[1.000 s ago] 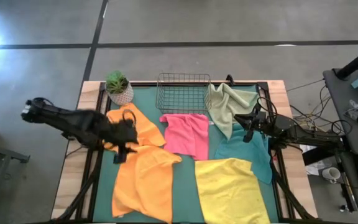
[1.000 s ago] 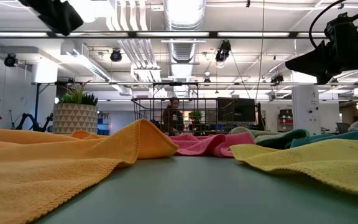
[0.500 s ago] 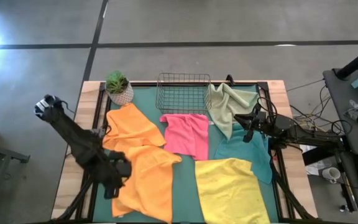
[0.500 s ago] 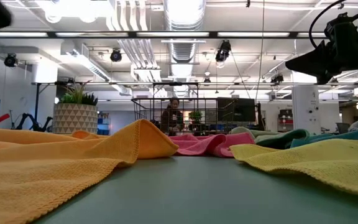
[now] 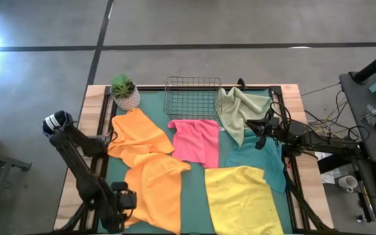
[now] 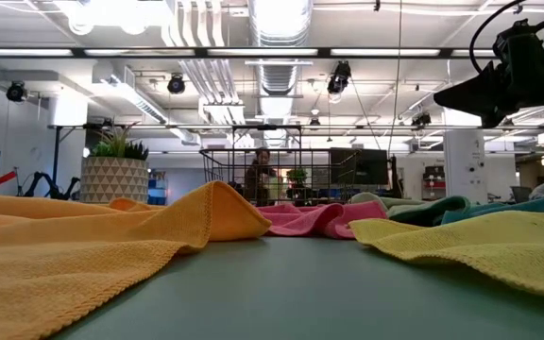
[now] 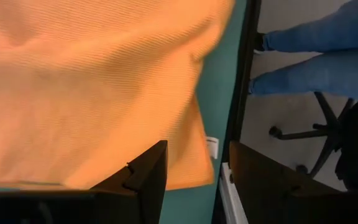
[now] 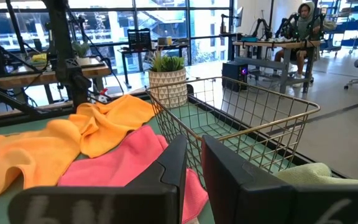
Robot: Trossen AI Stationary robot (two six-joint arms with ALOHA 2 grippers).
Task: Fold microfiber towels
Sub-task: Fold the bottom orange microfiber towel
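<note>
1. Left gripper (image 5: 124, 200) has swung from the back orange towel (image 5: 136, 130) down to the front-left corner of the surface (image 5: 191, 196), right at the near edge of the front orange towel (image 5: 152, 189).
2. Its fingers (image 7: 143, 177) are released, a clear gap between them, nothing held; the orange cloth sits just past the tips.
3. Right gripper (image 5: 261, 136) hasn't budged, hovering over the seam between the sage green towel (image 5: 240, 108) and the teal towel (image 5: 256, 160); its fingers (image 8: 173, 168) are nearly together, only a thin slit, and empty.
4. Pink towel (image 5: 196, 138) lies mid-surface, yellow towel (image 5: 239, 199) front right.
5. Wire basket (image 5: 192, 96) and potted plant (image 5: 125, 91) are along the back edge.
</note>
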